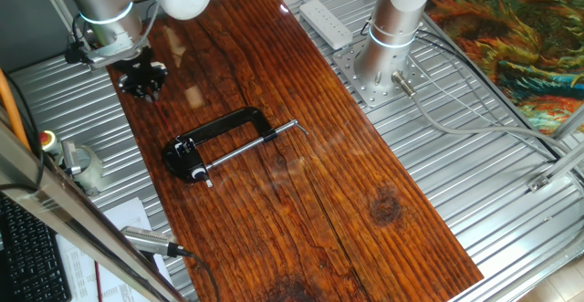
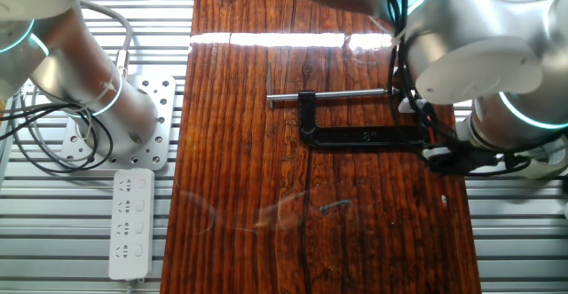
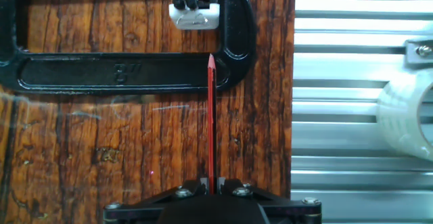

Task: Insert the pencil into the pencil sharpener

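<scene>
the pencil (image 3: 211,122) is held clamped in the gripper (image 3: 212,183); its tip could be jammed against the black c-clamp (image 3: 122,72) (sharpener (image 3: 193,7) beyond) if misaligned.

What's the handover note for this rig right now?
Tool: shut on the pencil, holding it at the blunt end, tip pointing out sideways across the fingers.
Pencil: red, above the board, tip over the frame of the black clamp in the hand view.
Sharpener: not clearly identifiable; the small white part in the clamp jaw might be it, cannot confirm.
Done: pencil picked up.
Left: locate the sharpener opening, line up the tip, insert.
</scene>
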### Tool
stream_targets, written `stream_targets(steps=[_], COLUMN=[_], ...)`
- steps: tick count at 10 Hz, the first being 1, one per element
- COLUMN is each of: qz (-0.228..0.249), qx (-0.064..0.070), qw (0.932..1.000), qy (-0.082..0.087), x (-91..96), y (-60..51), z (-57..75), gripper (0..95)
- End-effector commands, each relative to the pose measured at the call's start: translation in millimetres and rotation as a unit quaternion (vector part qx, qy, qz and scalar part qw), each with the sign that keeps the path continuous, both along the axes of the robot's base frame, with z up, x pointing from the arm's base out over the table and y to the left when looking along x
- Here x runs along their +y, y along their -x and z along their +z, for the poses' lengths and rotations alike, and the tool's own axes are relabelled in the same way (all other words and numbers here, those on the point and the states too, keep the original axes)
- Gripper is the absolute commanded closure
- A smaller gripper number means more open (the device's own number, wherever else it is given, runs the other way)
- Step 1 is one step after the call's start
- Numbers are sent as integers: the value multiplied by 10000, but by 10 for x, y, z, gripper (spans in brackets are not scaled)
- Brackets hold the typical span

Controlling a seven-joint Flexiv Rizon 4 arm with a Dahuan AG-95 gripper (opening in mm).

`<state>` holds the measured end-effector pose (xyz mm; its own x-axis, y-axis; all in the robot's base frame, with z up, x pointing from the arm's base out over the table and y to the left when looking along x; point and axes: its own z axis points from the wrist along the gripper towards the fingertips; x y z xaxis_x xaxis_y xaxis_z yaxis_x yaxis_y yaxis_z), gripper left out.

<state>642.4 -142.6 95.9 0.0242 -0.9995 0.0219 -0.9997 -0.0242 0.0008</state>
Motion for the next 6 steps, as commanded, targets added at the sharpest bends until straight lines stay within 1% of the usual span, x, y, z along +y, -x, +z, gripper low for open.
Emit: stream_targets(steps=[1, 3, 6], qz=[-44, -103, -104], qx=[-10, -15, -19], qw=[10000, 9998, 9998], qy=[-30, -160, -160], x=[-10, 2, 38], y=[14, 61, 83], z=[-70, -146, -184], gripper=[950, 950, 950])
